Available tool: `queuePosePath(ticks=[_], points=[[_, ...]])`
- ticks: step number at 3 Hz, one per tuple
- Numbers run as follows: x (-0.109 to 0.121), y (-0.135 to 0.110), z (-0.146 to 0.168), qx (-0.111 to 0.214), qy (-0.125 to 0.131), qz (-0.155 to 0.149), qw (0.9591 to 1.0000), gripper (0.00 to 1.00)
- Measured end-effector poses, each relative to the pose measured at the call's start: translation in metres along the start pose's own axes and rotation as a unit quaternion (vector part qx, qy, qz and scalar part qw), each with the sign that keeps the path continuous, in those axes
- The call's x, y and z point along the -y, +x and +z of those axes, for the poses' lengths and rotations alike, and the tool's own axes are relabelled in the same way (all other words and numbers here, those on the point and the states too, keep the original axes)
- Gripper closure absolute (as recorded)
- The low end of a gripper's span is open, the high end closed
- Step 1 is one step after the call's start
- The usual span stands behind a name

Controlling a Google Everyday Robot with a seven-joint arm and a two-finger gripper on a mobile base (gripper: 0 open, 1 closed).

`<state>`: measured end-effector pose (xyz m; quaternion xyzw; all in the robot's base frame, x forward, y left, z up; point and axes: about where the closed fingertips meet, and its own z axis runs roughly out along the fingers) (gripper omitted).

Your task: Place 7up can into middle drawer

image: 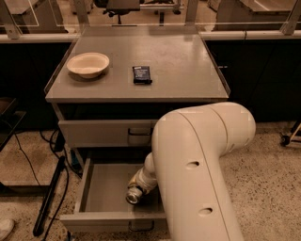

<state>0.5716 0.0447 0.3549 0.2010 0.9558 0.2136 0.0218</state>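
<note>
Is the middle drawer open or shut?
Open: the drawer is pulled out, its floor showing, with the gripper and can down inside it.

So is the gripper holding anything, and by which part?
Cannot tell. The gripper sits low in the open grey metal middle drawer, with the small silver can at its tip.

Office or lab: glass partitions [28, 14], desk chair [120, 7], grey cabinet [178, 61]; tool [135, 192] in middle drawer [101, 188].
</note>
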Motion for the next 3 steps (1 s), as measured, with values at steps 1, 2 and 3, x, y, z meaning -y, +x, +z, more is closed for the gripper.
queuePosePath(ticks=[1,2,3], points=[[0.0000,0.0000,0.0000,0.000,0.000,0.000,1.0000,0.04],[0.0000,0.0001,0.0001,0.000,0.000,0.000,1.0000,0.00],[0.0000,0.0001,0.0001,0.000,0.000,0.000,1.0000,0.00]])
